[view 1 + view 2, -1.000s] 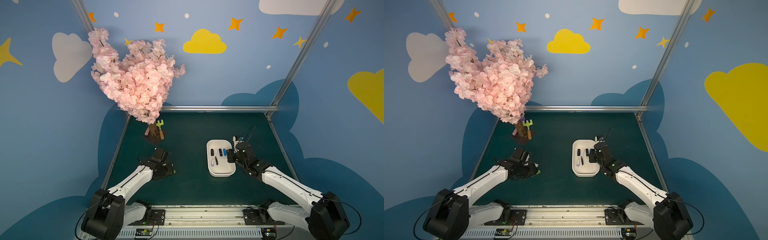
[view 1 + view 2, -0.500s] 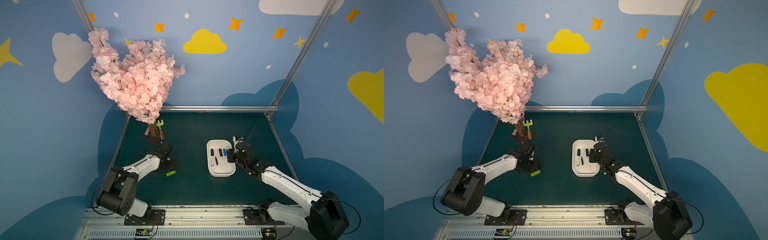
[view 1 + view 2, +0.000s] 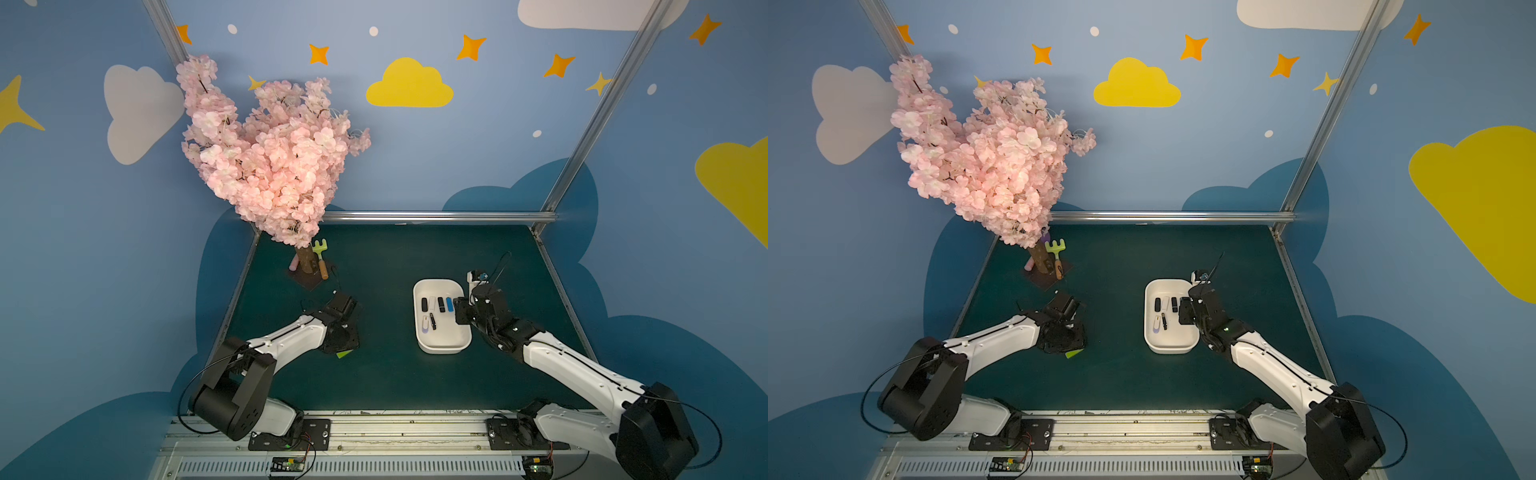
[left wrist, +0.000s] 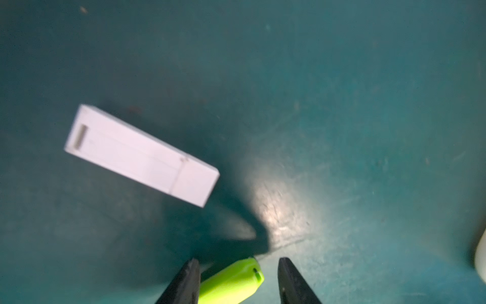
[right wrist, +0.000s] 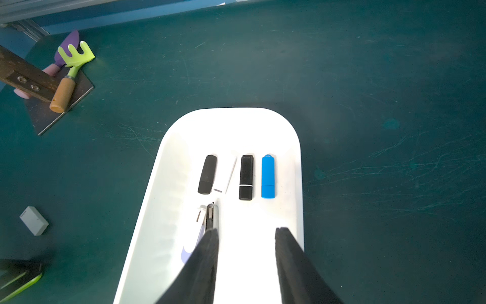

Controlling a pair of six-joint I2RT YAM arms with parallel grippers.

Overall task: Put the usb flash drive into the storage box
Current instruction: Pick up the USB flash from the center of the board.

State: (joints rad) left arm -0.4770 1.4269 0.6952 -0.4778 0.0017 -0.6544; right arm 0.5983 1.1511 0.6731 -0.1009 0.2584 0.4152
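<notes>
Green drive (image 4: 231,281) lies on the mat (image 4: 342,105), well apart from the box (image 5: 171,163). It sits slanted between the left gripper's (image 4: 238,259) spread fingers, ungrasped, eyelet end pointing beyond the tips. Right gripper (image 5: 247,229) hovers over the box, spread and empty.

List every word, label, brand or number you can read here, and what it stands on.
No readable text.
Blue drive and black drive in the storage box: no print visible.
White drive on the mat: blurred, nothing legible.
Circuit board on the front rail: too small to read.
</notes>
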